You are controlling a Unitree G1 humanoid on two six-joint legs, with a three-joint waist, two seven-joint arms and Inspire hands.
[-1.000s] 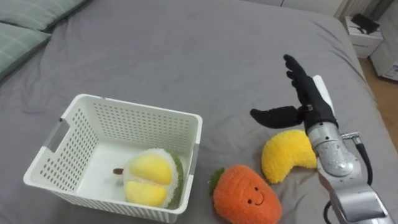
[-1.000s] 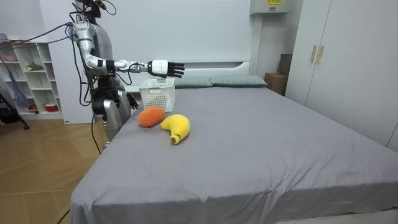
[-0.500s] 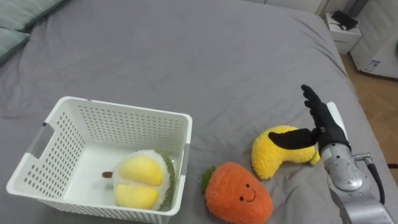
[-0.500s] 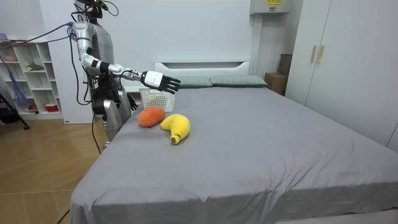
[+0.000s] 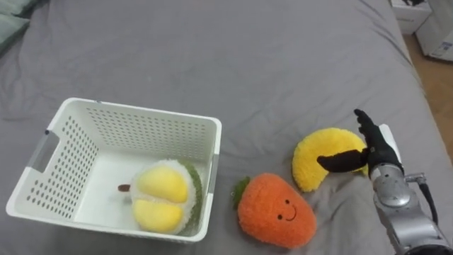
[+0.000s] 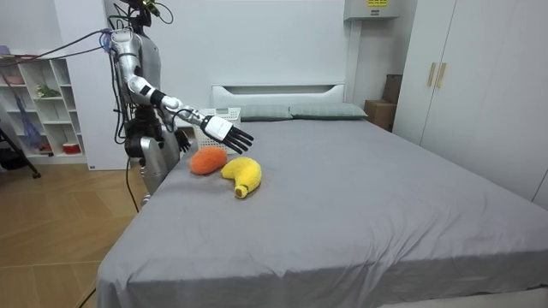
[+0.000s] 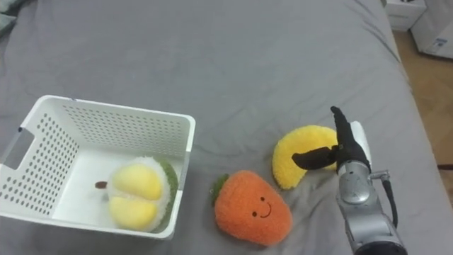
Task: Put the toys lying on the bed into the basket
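A white plastic basket point(image 5: 85, 120) stands on the grey bed at the left, with a yellow durian plush point(image 5: 161, 205) inside it. An orange carrot plush point(image 5: 276, 219) lies just right of the basket. A yellow banana plush point(image 5: 318, 152) lies further right. My right hand point(image 5: 374, 145) is open at the banana's right end, fingers straight, thumb spread across the plush. In the room view I stand at the bedside, right hand point(image 6: 227, 131) lowered over the carrot point(image 6: 208, 160) and banana point(image 6: 242, 175). My left hand point(image 6: 181, 140) hangs by my hip.
The grey bedspread point(image 5: 233, 57) stretches wide beyond the toys. The bed's right edge and wooden floor point(image 5: 435, 99) lie close to my right arm. Pillows point(image 6: 325, 110) sit at the headboard, and a shelf unit point(image 6: 38, 111) stands at the room view's left.
My right arm has come down from level above the bed, and the hand has dropped to the banana's right end. The eye view has tilted down; the toys and basket stay put.
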